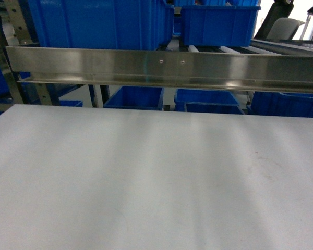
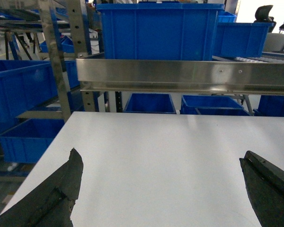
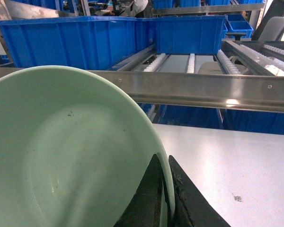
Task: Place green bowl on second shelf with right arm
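Your right gripper (image 3: 165,198) pinches the green bowl (image 3: 71,151) by its rim; the second shelf (image 3: 189,64) sits upper-center, beyond it (left gripper (image 2: 161,189) spread, idle).

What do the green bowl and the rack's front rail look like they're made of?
Green bowl: smooth, glossy pale mint, with soft highlights and a few dark specks; likely glazed ceramic or melamine, can't tell which. Front rail: brushed stainless steel, judging by its streaky reflections and small fasteners.
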Tool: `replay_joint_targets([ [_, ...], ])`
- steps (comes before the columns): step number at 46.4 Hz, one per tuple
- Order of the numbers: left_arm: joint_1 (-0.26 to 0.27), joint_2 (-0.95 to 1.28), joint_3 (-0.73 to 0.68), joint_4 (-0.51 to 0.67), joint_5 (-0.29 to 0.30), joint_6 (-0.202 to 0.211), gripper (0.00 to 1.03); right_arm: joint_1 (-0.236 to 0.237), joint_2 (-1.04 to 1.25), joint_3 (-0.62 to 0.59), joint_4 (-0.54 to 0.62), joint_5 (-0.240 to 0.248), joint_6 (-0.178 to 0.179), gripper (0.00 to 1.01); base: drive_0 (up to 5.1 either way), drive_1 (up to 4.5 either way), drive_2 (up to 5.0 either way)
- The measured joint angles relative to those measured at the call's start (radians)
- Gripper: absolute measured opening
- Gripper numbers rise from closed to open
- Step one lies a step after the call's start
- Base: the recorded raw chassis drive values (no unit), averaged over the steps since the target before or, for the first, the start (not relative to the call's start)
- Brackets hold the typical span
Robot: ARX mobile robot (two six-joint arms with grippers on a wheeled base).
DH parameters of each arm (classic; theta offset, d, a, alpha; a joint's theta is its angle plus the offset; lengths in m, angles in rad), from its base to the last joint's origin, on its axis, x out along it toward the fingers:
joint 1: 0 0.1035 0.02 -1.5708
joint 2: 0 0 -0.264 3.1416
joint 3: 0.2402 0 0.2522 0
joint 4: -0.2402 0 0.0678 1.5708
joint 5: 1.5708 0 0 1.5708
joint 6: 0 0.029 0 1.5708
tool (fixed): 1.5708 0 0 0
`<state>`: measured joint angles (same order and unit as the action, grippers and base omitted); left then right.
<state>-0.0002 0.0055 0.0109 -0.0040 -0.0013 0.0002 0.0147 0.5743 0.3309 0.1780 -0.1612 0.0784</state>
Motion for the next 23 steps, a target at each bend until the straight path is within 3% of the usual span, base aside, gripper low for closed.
replay_joint_targets([
  [23,0.0,0.0,0.0,0.0,0.0,0.0,0.98,-0.001,0.0,0.0,0.0,0.0,0.0,0.02,-4.9,1.44,3.3],
])
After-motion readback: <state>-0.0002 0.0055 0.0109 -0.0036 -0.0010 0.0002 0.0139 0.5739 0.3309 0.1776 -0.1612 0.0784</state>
